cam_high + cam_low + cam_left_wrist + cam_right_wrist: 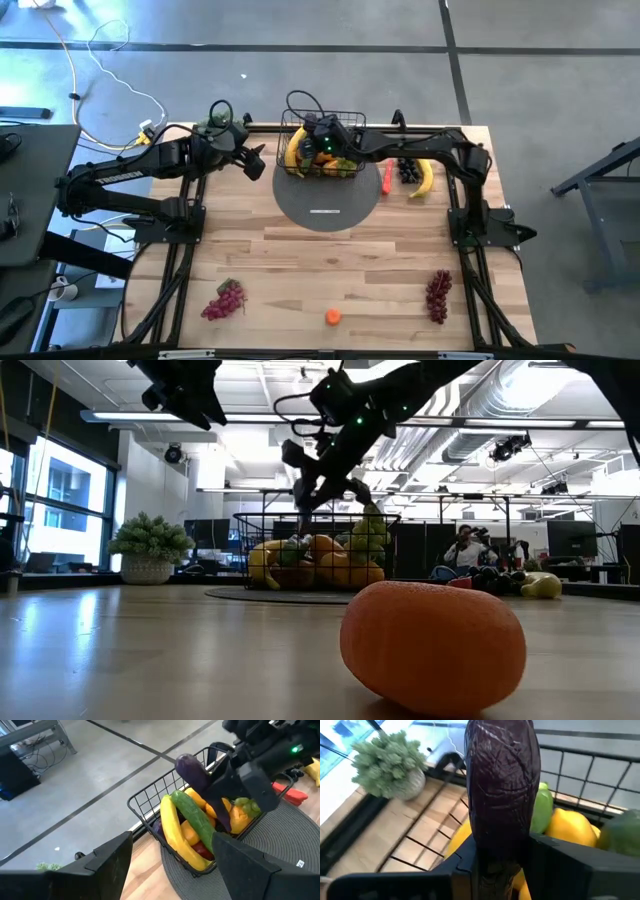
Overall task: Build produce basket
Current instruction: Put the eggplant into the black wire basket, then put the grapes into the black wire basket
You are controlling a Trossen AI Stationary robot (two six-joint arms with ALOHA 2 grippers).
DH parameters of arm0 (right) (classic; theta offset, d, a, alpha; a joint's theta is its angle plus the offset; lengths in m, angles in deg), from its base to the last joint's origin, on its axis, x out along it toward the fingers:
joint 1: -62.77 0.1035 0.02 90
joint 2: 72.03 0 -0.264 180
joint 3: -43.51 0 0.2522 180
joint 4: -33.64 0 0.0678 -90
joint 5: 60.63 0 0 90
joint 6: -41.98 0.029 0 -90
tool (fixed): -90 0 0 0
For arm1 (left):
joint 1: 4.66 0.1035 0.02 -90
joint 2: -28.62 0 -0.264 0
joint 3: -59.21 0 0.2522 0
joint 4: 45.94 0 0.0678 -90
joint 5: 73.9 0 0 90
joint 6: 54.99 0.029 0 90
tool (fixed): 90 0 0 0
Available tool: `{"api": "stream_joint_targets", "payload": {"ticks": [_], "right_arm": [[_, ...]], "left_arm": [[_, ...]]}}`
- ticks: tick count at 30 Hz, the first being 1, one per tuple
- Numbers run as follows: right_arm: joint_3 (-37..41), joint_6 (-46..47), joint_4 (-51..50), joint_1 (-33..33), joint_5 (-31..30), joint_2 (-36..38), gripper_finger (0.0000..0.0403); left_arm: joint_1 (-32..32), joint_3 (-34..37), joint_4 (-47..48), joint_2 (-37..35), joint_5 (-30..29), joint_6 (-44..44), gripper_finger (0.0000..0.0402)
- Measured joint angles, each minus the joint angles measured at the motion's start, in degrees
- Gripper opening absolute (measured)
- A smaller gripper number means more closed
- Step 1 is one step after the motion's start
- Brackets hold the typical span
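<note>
The black wire basket [322,152] stands on a round dark mat [322,205] at the table's far middle. It holds a yellow banana [172,827], a green cucumber [196,817] and orange and yellow fruits. My right gripper [500,850] hangs over the basket, shut on a purple eggplant [192,770]. My left gripper [172,865] stands open just left of the basket, above the table, with nothing between its fingers. A red chili [386,178], dark grapes [407,170] and a banana [425,178] lie right of the basket. My right gripper pinches the eggplant's lower part [497,855] between its two fingers. The fingers come from the table's right side, slanting down, and lie across the eggplant. Its rounded free end [502,750] sticks out past the fingertips. The eggplant is lifted clear, above the fruit in the basket.
A leafy plant in a pot [210,122] stands at the far left corner. Two bunches of red grapes [225,300] [438,295] and an orange fruit [332,317] lie near the front edge. A person [462,550] sits in the room behind.
</note>
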Motion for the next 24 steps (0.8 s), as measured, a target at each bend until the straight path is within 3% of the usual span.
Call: {"api": "stream_joint_targets", "payload": {"ticks": [11,24], "right_arm": [[0.00,3.16,-2.25,-0.74,3.36,-1.25,0.0114],[0.00,4.69,-5.40,-4.30,12.30,0.33,0.0201]], "left_arm": [[0.00,0.00,0.02,0.02,0.30,0.02,0.0264],[-0.02,0.00,0.05,0.02,0.50,3.20,0.0264]]}}
